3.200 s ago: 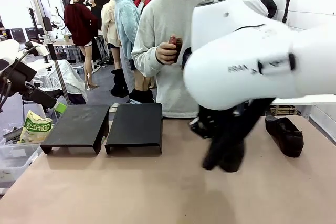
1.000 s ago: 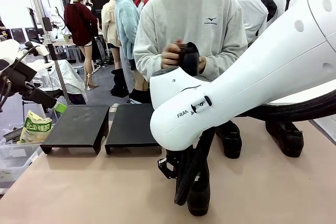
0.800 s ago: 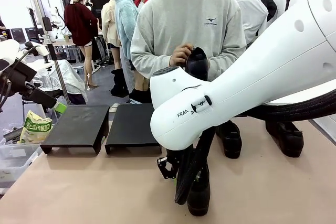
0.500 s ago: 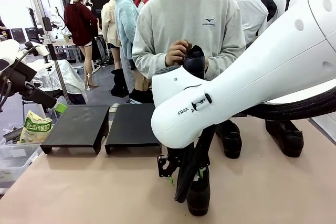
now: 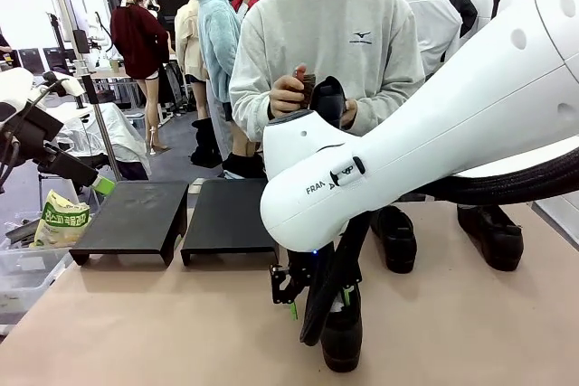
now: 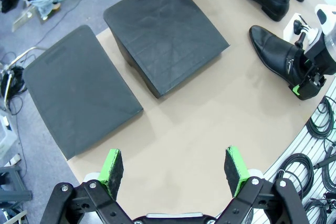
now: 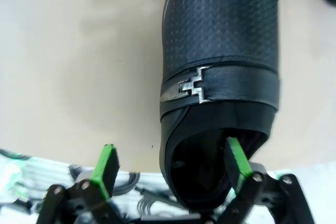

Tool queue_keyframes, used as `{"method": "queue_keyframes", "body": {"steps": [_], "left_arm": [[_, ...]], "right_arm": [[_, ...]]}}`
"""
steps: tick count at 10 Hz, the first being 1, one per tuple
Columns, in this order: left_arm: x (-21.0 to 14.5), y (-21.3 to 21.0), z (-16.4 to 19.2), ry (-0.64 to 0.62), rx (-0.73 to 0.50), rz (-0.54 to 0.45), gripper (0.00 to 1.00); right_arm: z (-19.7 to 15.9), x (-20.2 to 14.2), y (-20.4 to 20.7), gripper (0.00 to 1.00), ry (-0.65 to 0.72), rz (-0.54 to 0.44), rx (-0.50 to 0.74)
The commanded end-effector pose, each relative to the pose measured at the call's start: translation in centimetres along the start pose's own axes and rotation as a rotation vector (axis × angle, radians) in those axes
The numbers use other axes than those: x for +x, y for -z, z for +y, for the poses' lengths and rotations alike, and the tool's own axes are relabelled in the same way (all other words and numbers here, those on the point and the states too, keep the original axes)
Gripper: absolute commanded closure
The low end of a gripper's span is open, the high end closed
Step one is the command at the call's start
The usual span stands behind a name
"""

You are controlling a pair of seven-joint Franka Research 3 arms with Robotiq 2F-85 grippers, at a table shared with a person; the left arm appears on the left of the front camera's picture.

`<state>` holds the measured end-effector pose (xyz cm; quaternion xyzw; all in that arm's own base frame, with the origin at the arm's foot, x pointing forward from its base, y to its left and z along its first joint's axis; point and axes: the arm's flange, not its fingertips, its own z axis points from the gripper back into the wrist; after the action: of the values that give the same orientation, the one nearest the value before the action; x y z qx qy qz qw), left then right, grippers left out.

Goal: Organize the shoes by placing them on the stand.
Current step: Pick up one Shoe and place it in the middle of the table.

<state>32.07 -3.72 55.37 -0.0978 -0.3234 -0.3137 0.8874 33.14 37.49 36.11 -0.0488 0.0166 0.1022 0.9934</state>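
A black shoe with a silver buckle (image 7: 220, 51) stands on the table at front centre (image 5: 342, 336). My right gripper (image 7: 170, 163) is open over its heel end, one finger at the collar and the other beside the shoe; from the front it hangs at the shoe's back (image 5: 318, 305). Two more shoes (image 5: 395, 237) (image 5: 493, 232) sit on the table's right. The person holds a fourth shoe (image 5: 327, 97) in one hand and a brown brush-like object in the other. Two black stands (image 5: 136, 214) (image 5: 233, 214) sit at the left rear. High over the table, my left gripper (image 6: 173, 169) is open with nothing in it.
The right arm's white body (image 5: 407, 151) spans the middle of the table and hides part of it. A snack bag (image 5: 61, 219) lies in a bin off the table's left edge. Cables (image 6: 315, 124) hang beyond the table's near edge.
My right arm carried the shoe from the right side to front centre. Within the last second its fingers spread apart off the shoe. The person turned the held shoe in their hand.
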Motion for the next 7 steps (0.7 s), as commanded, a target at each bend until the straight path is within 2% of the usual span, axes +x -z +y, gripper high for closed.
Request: {"method": "queue_keyframes", "body": {"steps": [1, 7], "left_arm": [[-0.05, -0.03, 0.10, 0.005, 0.000, 0.000, 0.00], [-0.05, -0.03, 0.10, 0.005, 0.000, 0.000, 0.00]], "right_arm": [[0.12, -0.11, 0.13, 0.00, 0.014, -0.005, -0.008], [0.12, -0.11, 0.13, 0.00, 0.014, -0.005, -0.008]]}}
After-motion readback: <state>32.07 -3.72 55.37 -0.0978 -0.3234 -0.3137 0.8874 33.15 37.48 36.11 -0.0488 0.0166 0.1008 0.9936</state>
